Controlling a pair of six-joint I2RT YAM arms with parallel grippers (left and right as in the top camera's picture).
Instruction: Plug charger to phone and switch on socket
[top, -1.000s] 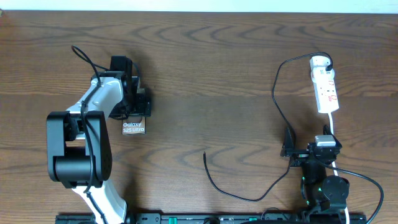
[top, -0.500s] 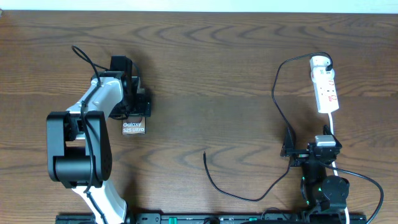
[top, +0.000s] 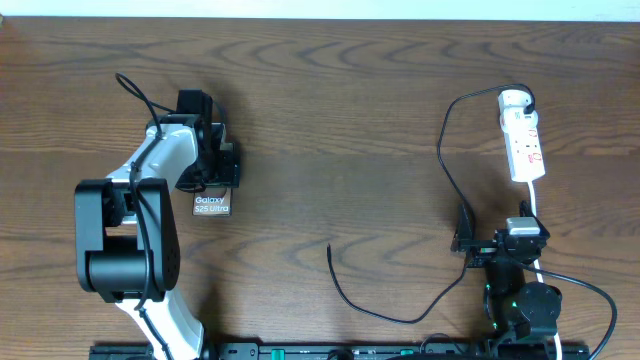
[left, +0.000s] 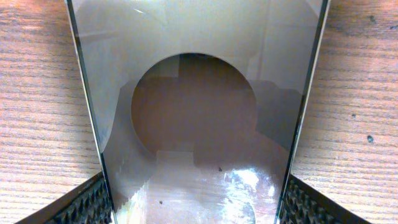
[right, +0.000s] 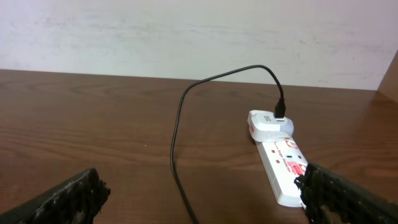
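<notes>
Left side of bench (top: 350, 120): left fingers (left: 84, 204) straddle phone (left: 199, 112) by its edges, probably to pin it for plugging; can't tell if pinching. Right fingers (right: 68, 196) spread wide, empty. Charger tip (top: 329, 247) lies loose mid-bench, socket (top: 524, 145) back-right.

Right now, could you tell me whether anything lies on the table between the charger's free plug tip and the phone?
Nothing visible does. Seen from overhead, only bare table separates the charger's plug tip from the phone. The left gripper straddles the phone's far end, not the side facing the tip.
</notes>
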